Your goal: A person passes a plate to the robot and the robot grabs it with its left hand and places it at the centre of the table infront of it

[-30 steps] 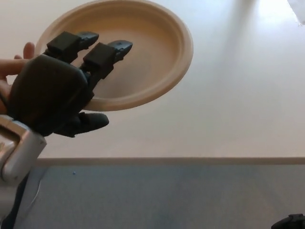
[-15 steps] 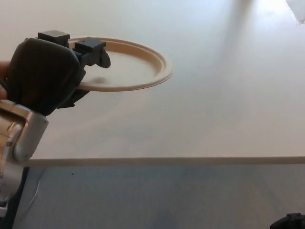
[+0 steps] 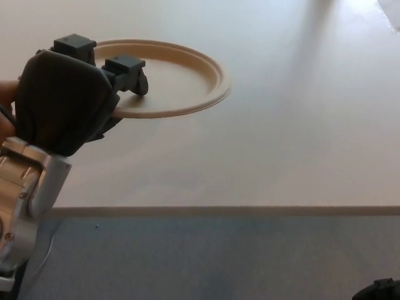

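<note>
- Since half a second back, not much has moved: the plate (image 3: 178, 78) shows a touch more of its inside and sits a hair further right, and the left robot hand (image 3: 65, 103) is a bit lower in the frame. A full second ago the plate was tilted way up toward the camera, so it has flattened out a lot.
- It's a tan, round plate with a raised rim, seen at a slant, over the upper-left part of the tabletop (image 3: 300, 137). The soft shadow underneath reads like it's held just above the surface, but I can't say for sure.
- Left robot hand is clamped on the plate's left edge. Two black fingers (image 3: 128, 72) are curled over the rim onto the plate's inside, and the bulky black back of the hand covers that side.
- I can't see the thumb; it's hidden under the hand and plate.
- Silver forearm (image 3: 28, 194) comes up from the bottom-left corner.
- A sliver of a person's hand (image 3: 7, 94) pokes out at the left edge, right behind the robot hand. Can't tell whether it's touching the plate.
- Tabletop is pale beige, with its front edge running across the lower part of the view.
- Grey-blue floor (image 3: 219, 256) below that.
- Some dark thing (image 3: 378, 290) in the bottom-right corner, too little showing to name.
</note>
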